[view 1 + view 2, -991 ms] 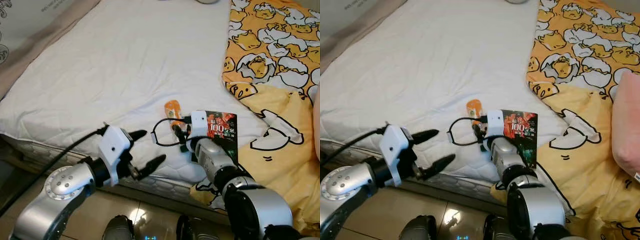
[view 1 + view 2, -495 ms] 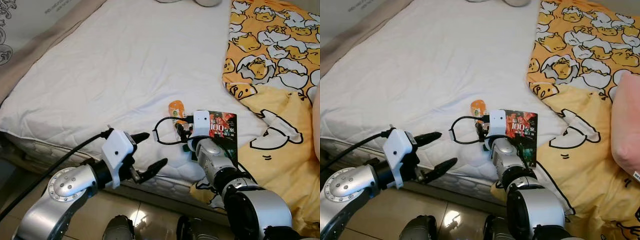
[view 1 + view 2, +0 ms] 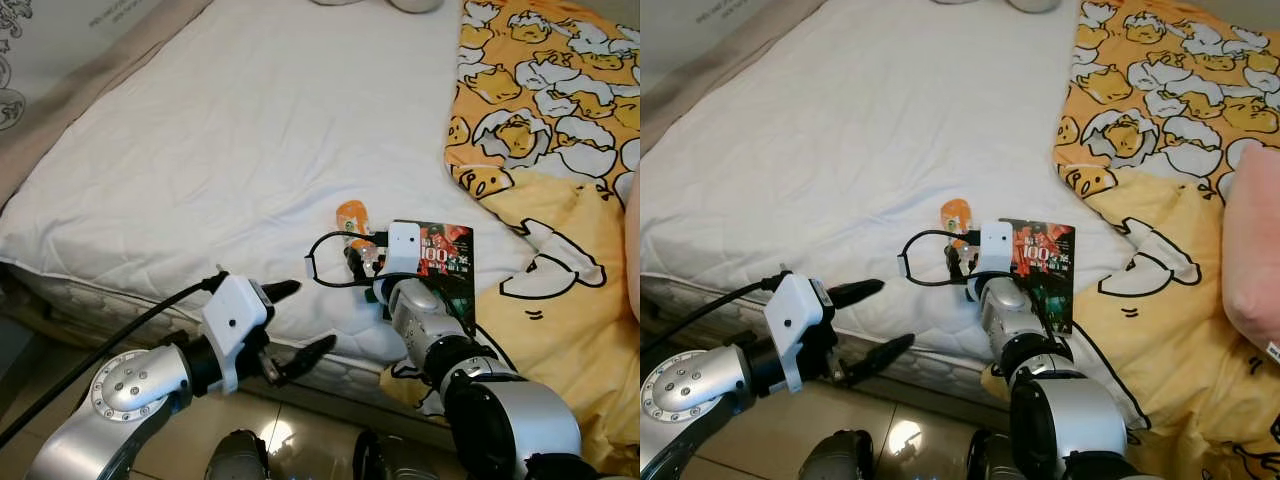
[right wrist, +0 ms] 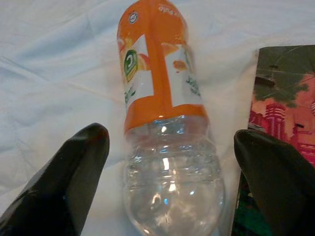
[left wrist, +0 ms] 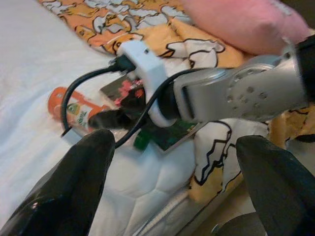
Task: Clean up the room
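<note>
The orange bottle (image 4: 162, 123) lies on its side on the white bed (image 3: 250, 140), near the front edge, just beside a dark book (image 3: 447, 262) that rests partly on the yellow blanket (image 3: 545, 120) with a duck pattern. The right gripper (image 4: 170, 162) is at the clear end of the bottle, and its fingers (image 4: 64, 187) are apart, one on each side of the bottle, without a firm clamp on it. Compared with one second ago, this gripper has come a little closer to the bottle; the bottle and the book lie in the same place on the bed. The black cable (image 3: 325, 265) of the right wrist makes a loop over the sheet beside the bottle. The left gripper (image 3: 295, 320) hangs lower than before, now in front of the mattress edge, and its fingers (image 3: 278, 290) remain apart and hold nothing. A pink pillow (image 3: 1252, 250) lies on the blanket at the far right
</note>
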Tool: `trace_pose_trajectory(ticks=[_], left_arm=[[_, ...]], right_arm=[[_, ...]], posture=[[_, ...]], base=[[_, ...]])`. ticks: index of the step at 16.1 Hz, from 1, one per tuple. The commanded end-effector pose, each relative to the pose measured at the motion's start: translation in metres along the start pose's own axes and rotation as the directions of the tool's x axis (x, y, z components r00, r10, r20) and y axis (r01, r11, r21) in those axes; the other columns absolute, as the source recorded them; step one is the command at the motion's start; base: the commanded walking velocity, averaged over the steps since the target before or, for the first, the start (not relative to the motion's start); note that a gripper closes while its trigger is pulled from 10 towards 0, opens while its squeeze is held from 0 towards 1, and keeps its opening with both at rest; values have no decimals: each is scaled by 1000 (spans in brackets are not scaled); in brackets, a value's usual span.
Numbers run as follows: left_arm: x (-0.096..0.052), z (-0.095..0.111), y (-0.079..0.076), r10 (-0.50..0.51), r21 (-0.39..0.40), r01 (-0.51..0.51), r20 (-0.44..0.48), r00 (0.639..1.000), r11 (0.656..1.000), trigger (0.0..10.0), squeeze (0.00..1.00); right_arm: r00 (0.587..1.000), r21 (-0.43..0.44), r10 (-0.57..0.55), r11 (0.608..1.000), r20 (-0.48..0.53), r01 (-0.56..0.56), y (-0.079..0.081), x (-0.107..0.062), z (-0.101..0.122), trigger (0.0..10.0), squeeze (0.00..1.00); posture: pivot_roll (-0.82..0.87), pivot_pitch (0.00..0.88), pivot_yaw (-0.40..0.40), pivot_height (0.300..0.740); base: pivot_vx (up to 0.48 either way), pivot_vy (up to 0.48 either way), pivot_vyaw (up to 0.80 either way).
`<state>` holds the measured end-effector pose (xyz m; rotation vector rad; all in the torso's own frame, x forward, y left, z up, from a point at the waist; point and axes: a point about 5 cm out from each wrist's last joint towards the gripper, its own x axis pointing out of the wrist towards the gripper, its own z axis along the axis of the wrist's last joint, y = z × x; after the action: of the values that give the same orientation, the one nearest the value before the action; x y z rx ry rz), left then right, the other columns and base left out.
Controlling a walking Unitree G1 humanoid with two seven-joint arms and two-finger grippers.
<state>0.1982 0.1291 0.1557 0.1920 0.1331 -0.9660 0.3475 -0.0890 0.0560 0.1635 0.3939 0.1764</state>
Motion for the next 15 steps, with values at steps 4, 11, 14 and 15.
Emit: trace_pose_trajectory(ticks=[4,11,14,15], left_arm=[[2,8,-19,-84,-37,85,25,996,996,10000,0],[-3,8,-16,-30,-35,30,3,1000,999,10000,0],[1,8,-14,-25,-33,25,6,1000,999,10000,0],[2,7,-14,-25,-33,26,5,1000,999,10000,0]], right_arm=[[995,-32,-4,1000,-99,1,2,-1,-13,10000,0],[990,57,21,998,-137,-14,10,-1,-18,0,0],[988,79,34,997,-148,-23,9,-2,-20,0,0],[989,84,31,996,-147,-19,8,-2,-19,0,0]], posture=[[393,222,-47,740],[413,240,-59,740],[401,233,-58,740],[399,233,-56,740]], base=[[0,0,0],[0,0,0],[0,0,0],[0,0,0]])
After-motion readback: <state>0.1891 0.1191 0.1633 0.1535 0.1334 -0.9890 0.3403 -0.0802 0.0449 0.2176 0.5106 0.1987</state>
